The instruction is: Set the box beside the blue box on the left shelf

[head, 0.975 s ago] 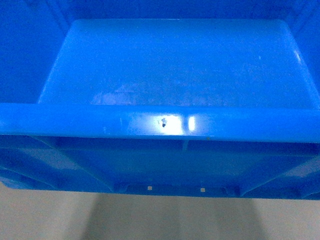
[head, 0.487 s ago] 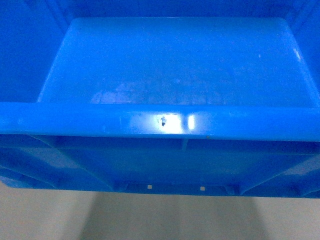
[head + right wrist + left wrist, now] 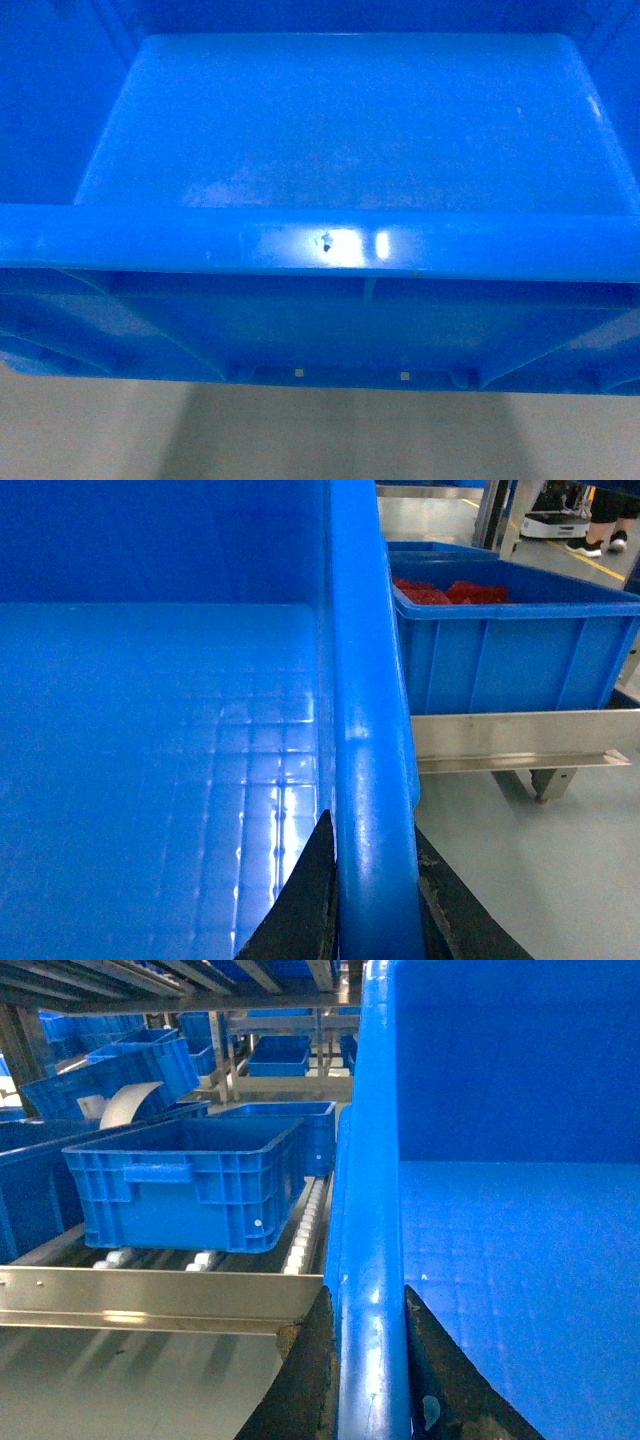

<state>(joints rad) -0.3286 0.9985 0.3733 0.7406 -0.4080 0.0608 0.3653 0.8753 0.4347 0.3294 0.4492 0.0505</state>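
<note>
The box (image 3: 350, 120), a large bright-blue crate, fills the head view with its near rim (image 3: 320, 245) across the middle and its smooth floor behind. In the left wrist view my left gripper (image 3: 367, 1300) is shut on the box's left rim (image 3: 365, 1160), one dark finger (image 3: 305, 1380) outside the wall and the other inside. My right gripper (image 3: 372, 830) is shut the same way on the right rim (image 3: 360, 680). The blue box (image 3: 190, 1185) stands on the left shelf's rollers (image 3: 305, 1230), to the left of and beyond the held box. Neither gripper shows in the head view.
A metal rail (image 3: 150, 1295) fronts the left shelf, with more blue crates (image 3: 120, 1080) stacked behind. On the right, another blue crate (image 3: 500, 630) holding red items sits on a metal frame (image 3: 520, 740). Pale floor (image 3: 320, 440) lies below the box.
The box has edged slightly upward in the head view; both grips look unchanged.
</note>
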